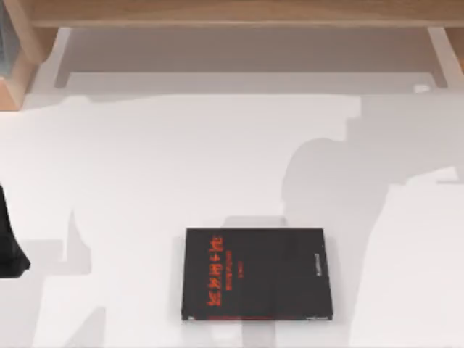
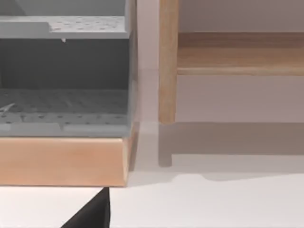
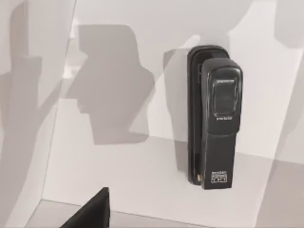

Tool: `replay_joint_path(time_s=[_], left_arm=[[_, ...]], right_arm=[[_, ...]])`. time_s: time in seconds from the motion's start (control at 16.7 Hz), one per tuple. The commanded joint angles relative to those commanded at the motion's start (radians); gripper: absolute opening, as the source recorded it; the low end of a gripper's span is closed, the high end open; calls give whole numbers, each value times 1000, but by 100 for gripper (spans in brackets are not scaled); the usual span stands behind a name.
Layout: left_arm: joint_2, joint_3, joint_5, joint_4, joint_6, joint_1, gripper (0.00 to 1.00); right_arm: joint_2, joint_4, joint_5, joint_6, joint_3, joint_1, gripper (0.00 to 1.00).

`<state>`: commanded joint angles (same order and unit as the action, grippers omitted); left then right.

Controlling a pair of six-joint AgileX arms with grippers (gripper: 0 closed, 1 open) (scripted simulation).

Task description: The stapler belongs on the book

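The book (image 1: 257,275) lies flat near the table's front edge, a little right of the middle, with a black cover and a column of red characters. Nothing rests on it. The stapler (image 3: 216,118), a narrow black bar with small white lettering, lies on the white table in the right wrist view. A black corner of my right gripper (image 3: 92,211) shows there, apart from the stapler. My left arm (image 1: 11,246) sits at the table's left edge, far from the book. A black corner of the left gripper (image 2: 92,213) shows in the left wrist view.
A wooden shelf (image 1: 232,11) runs along the back of the table. In the left wrist view a grey perforated rack (image 2: 64,80) sits on a wooden base (image 2: 61,159), beside a wooden post (image 2: 167,61).
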<state>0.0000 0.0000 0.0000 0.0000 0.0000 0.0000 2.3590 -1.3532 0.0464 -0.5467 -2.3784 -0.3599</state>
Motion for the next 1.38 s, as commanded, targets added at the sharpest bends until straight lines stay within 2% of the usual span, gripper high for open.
replay_joint_path(time_s=[0.24,0.48,0.96,1.38], left_arm=[[0,0,0,0,0,0,100],[0,0,0,0,0,0,100],[0,0,0,0,0,0,100],[0,0,0,0,0,0,100]], right_arm=[[232,-121,2,-48,-234,-21,100],[327,-167,4,-66,-337,-22,100],[324,-151,4,-65,-316,-19,100],[282,-41,5,-66,-165,-21,100]])
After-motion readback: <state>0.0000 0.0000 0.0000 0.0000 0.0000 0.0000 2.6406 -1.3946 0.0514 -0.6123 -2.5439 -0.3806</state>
